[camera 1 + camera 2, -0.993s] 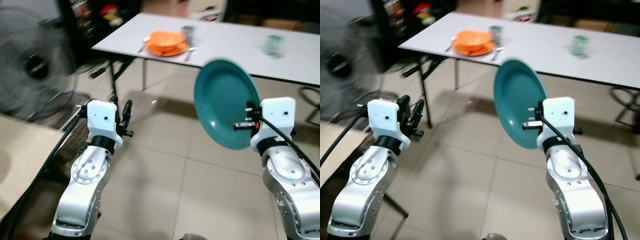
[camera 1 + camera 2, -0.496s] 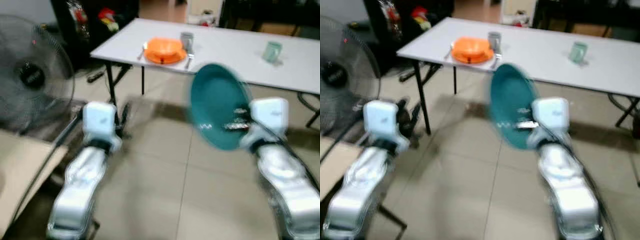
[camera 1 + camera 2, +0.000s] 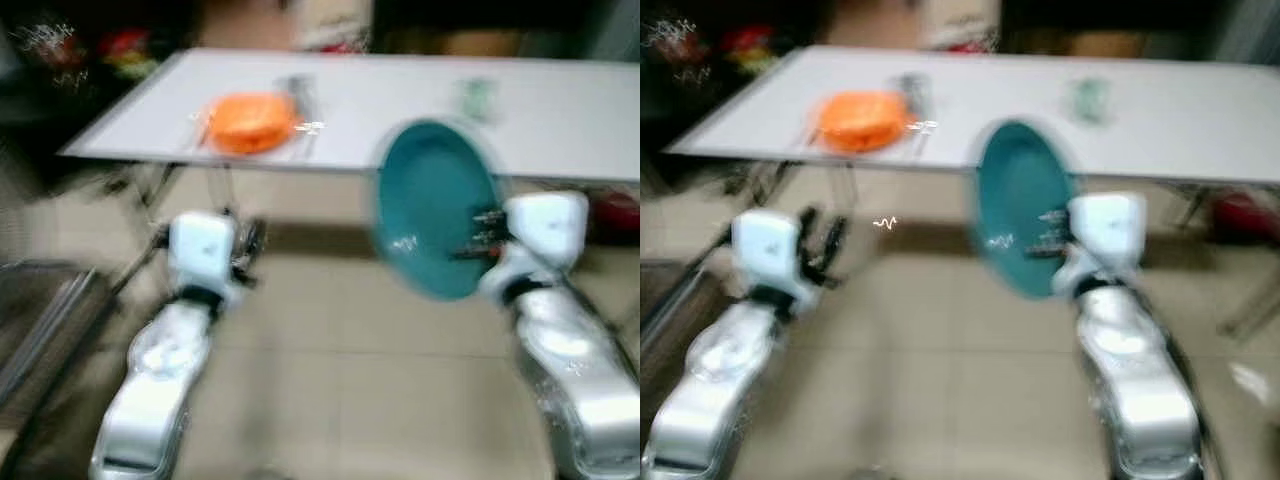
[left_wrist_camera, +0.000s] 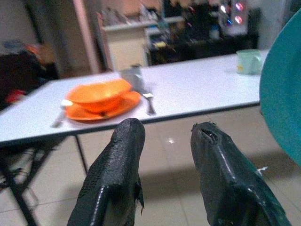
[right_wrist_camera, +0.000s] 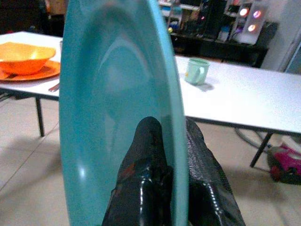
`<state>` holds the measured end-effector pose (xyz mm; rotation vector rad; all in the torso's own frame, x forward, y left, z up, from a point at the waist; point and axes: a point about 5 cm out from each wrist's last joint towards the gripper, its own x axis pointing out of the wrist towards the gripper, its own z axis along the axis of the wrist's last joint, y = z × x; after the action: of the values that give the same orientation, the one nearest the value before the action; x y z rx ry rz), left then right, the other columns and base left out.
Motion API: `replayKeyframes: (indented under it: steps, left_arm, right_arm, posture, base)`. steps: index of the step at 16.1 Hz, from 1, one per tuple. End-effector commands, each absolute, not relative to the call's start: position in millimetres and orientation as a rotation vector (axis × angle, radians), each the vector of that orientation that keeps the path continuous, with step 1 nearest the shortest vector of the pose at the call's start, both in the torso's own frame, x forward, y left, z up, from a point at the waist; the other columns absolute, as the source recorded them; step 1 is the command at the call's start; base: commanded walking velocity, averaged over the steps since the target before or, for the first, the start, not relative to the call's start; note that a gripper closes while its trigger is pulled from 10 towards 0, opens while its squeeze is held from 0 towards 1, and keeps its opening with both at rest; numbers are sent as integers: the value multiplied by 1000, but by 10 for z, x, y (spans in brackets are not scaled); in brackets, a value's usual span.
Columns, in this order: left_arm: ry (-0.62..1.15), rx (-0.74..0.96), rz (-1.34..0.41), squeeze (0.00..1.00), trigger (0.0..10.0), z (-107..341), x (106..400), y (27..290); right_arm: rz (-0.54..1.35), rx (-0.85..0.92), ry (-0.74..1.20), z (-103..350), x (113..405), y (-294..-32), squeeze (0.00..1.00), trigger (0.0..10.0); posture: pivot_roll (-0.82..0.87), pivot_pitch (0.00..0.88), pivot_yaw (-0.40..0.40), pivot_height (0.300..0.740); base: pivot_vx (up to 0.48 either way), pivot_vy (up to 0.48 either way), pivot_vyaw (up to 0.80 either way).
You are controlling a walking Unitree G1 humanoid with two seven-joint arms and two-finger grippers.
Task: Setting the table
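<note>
A: Blur smears both head views, so the small things on the worktop (image 3: pixel 560 100) are hard to read there. What can you make out?

B: The wrist views are sharper. An orange bowl (image 4: pixel 99 92) sits on an orange plate (image 4: pixel 101 109), with a fork (image 4: pixel 149 100) just beside it, a spoon (image 4: pixel 60 113) on its other side, and a grey cup (image 4: pixel 134 77) behind. A pale green mug (image 5: pixel 196 70) stands well apart from them, further along the worktop.

A: And the teal plate (image 3: pixel 435 208)?

B: It is held on edge in the air, short of the worktop, above the tiled floor (image 3: pixel 350 380). The right gripper (image 5: pixel 164 141) has its jaws clamped on the plate's rim, one finger on each face. The plate covers much of the right wrist view and hides part of the worktop behind it.

A: The left gripper (image 4: pixel 164 141)?

B: Raised in front of the robot, jaws apart, nothing between them. The plate's edge is cut off at the side of its wrist view.

A: Anything in the way?

B: Dark worktop legs (image 4: pixel 16 197) stand below the near end. Behind the worktop, shelves and small lights are too dim to identify.
</note>
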<state>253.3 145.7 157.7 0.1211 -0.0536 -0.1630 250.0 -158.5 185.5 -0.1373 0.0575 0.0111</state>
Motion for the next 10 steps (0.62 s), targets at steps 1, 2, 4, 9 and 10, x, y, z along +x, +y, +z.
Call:
replayKeyframes:
  steps: [1,2,4,9,10]
  left_arm:
    - [-73,112,-200,0,10000,1622,2531,1375]
    - [-65,105,-209,0,10000,1605,2524,1367]
    - [-61,117,-243,0,10000,1609,2525,1338]
    - [-63,122,-204,0,10000,1615,2499,1407]
    - [-55,123,-185,0,10000,1591,2484,1417]
  right_arm:
    - [-29,-145,14,1969,2484,-1672,0,10000]
    - [-34,-144,11,1980,2464,-1679,0,10000]
    - [-43,-129,-4,2012,2407,-1680,0,10000]
    - [6,-89,-23,2038,2464,-1613,0,10000]
    - [34,-91,-31,2051,2489,-1582,0,10000]
  posture:
    - [-60,0,38,740]
    - [-68,0,49,740]
    - [-65,0,73,740]
    - [-34,0,34,740]
    - [-37,0,32,740]
  base:
    - [409,0,-800]
    - [405,0,-800]
    - [403,0,-641]
    - [400,0,0]
    - [401,0,0]
